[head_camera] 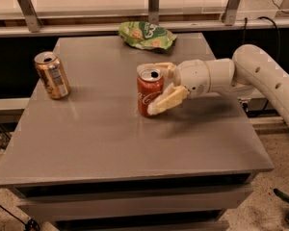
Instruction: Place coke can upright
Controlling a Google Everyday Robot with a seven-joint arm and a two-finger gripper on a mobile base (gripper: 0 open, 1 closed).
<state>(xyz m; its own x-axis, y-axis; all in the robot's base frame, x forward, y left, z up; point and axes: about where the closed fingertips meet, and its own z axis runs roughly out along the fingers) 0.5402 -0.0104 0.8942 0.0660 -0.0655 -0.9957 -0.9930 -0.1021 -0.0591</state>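
Note:
The red coke can (149,94) stands upright on the grey table (111,138), near its middle, with its silver top and pull-tab opening facing up. My gripper (148,88) reaches in from the right on the white arm and is open around the can. One finger (160,67) lies behind the can's top and the other finger (167,100) slants across the can's lower right front. The can rests on the table between them.
A gold-brown can (51,75) stands upright at the table's left side. A green crumpled chip bag (147,34) lies at the back edge. A metal rail and posts run behind the table. The table's right edge lies under my arm.

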